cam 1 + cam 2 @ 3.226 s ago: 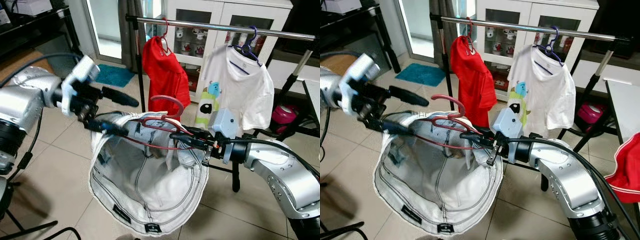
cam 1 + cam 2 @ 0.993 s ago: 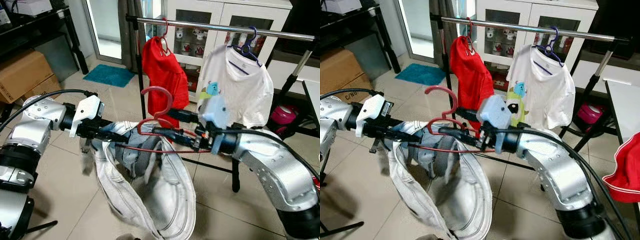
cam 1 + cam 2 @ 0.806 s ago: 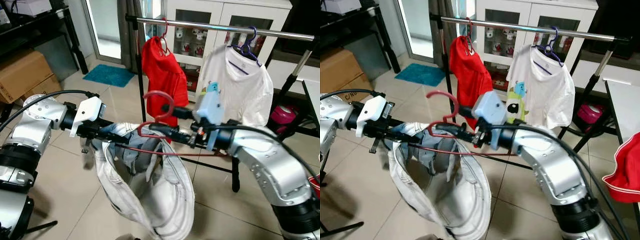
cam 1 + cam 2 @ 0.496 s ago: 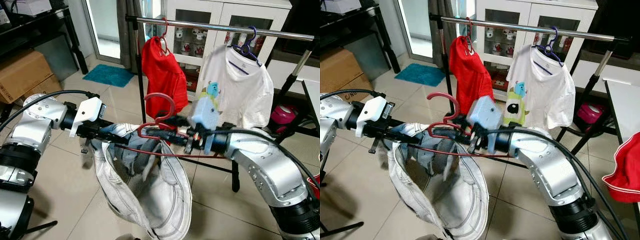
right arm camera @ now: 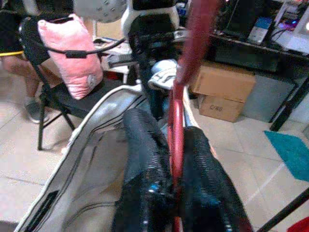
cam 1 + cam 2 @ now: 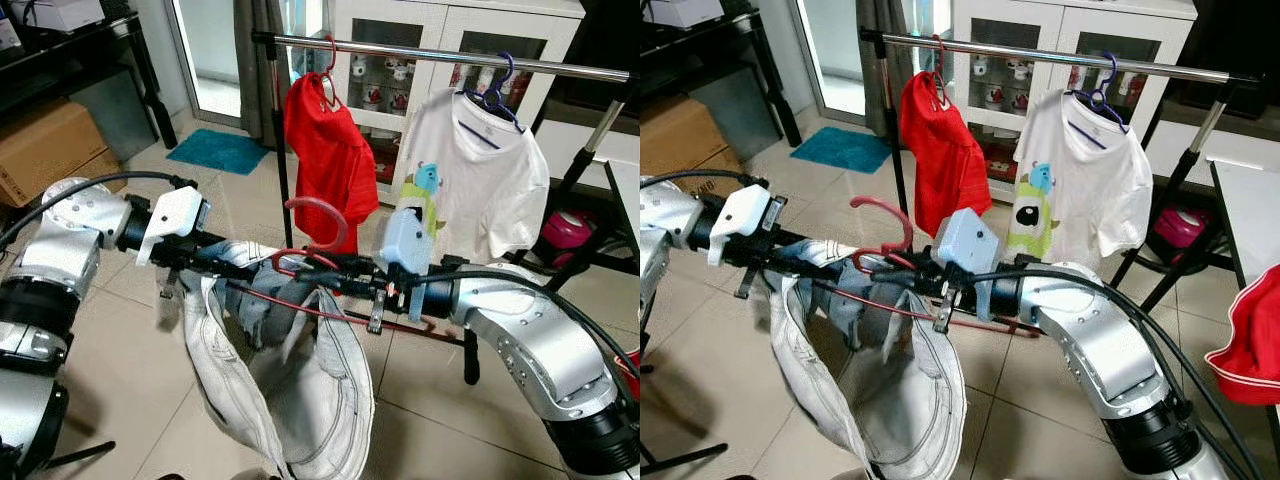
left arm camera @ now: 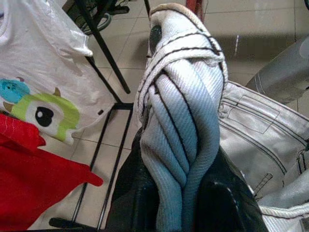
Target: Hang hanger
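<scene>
Left eye view puts the red hanger at the centre of the frame, its hook curling upward and its wire frame running partly into a pale, dark-stitched garment that sags below it toward the lower middle. The right gripper has its fingers clamped on the hanger's neck, and the right wrist view shows the red stem pinched between the two black fingers. The left gripper, at centre left, has its fingers closed on a bunched fold of the garment, which the left wrist view shows squeezed between them. Across the top of the frame runs the metal rail, carrying a red shirt at upper centre and a white printed shirt at upper right. The hanger hangs well below the rail, and the step in hand looks like working it into the garment's waist, its right end still outside. The next move probably calls for getting the hanger's free right end inside the garment.
</scene>
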Tool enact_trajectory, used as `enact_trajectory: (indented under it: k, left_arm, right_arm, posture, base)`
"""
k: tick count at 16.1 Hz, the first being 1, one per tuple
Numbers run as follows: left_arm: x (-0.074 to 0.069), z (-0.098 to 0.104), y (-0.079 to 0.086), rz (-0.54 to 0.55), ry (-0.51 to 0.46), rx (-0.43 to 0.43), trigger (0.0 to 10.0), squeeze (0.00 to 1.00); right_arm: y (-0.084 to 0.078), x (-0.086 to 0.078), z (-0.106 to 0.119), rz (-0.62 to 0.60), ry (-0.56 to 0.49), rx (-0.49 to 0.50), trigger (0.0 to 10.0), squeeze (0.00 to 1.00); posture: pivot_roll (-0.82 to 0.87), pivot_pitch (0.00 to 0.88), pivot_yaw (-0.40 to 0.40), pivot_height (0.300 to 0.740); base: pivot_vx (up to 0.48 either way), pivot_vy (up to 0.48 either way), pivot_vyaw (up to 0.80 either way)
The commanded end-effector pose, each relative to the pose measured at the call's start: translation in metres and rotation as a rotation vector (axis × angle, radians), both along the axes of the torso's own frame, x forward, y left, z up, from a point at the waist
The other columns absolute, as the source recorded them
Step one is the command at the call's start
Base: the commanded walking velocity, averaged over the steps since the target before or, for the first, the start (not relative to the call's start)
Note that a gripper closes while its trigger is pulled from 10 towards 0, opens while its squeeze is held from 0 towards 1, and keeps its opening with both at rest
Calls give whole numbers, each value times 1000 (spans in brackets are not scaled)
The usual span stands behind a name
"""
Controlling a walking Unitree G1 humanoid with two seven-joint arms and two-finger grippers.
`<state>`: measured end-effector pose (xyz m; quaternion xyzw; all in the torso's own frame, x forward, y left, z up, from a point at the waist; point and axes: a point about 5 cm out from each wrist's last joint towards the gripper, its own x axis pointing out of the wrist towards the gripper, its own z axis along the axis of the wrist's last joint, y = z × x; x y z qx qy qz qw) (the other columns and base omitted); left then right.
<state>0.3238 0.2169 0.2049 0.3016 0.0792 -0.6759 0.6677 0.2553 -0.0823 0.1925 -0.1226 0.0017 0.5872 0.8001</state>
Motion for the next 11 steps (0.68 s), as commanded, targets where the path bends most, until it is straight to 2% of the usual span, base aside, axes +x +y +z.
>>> enact_trajectory:
  k: [1,6,7,8,9,11]
  left_arm:
    - [4,18,2,5,-63,-18,0,0]
    - [10,30,1,5,-103,-10,0,0]
    - [11,32,1,25,-110,-28,5922,0]
    - [11,32,-2,22,-53,-50,10000,969]
    - [11,32,-3,19,-45,-59,10000,1000]
    - [12,32,-3,17,-45,-60,10000,1000]
  right_arm:
    - [2,-2,-9,21,36,-25,0,0]
    - [5,-4,-14,6,70,25,0,0]
    - [6,-5,-15,4,74,34,0,0]
    - [7,-6,-16,-2,80,46,0,0]
    - [7,-7,-17,-6,82,51,0,0]
    - [7,-6,-18,-37,90,90,0,0]
  posture:
    - [-103,0,60,740]
    - [-95,0,76,740]
    - [-98,0,81,740]
    - [-99,0,83,740]
    - [-100,0,85,740]
    - [-100,0,86,740]
  base:
    - [0,0,0]
    - [0,0,0]
    - [0,0,0]
    - [0,0,0]
    - [0,0,0]
    - [0,0,0]
